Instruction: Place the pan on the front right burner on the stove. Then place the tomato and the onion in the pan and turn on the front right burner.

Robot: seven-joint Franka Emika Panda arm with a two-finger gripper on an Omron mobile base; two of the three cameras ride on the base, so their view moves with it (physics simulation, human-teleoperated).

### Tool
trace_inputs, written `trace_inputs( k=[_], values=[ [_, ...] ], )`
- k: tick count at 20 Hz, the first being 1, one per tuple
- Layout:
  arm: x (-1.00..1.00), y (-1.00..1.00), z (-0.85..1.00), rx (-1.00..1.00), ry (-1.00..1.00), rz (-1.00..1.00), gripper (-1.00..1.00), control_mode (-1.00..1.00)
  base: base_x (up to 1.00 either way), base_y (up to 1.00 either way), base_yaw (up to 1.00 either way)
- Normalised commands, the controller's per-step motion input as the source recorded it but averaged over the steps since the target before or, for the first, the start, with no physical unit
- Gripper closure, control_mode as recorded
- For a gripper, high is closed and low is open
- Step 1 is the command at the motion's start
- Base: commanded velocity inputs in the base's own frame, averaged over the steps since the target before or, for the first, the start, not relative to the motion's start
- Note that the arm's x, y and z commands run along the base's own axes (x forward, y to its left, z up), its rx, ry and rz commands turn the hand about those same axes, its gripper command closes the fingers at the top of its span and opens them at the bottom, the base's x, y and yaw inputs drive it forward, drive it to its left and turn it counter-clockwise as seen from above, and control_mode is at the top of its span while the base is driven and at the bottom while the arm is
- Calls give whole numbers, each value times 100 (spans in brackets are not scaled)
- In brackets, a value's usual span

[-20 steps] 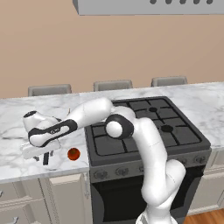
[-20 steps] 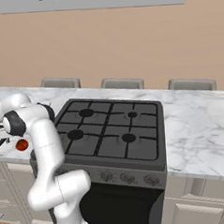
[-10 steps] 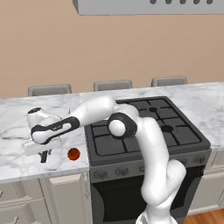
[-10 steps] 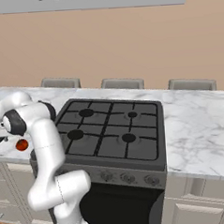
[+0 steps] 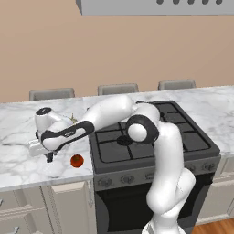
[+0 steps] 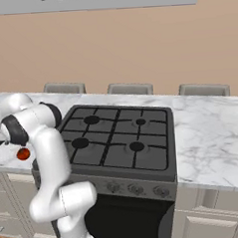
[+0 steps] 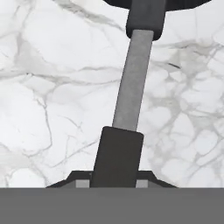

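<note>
Fingers (image 7: 83, 183) closed on pan (image 7: 140, 52) handle — hand shifted slightly.

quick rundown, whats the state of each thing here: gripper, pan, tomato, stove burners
gripper: shut on the pan handle, low over the counter left of the stove
pan: just off the marble counter, handle running into the gripper
tomato: loose on the counter, beside the gripper
stove: nothing on its grates
front right burner: bare, no flame seen
</note>
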Motion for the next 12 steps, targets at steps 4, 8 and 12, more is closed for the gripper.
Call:
trace_inputs(
  k=[4, 8, 12],
  values=[
    [-1, -13, 36, 8, -20, 0, 100, -100, 0, 0, 0],
    [-4, -23, 46, 13, -20, 0, 100, -100, 0, 0, 0],
    [-1, -39, 56, 16, -13, -9, 100, -100, 0, 0, 0]
  ],
)
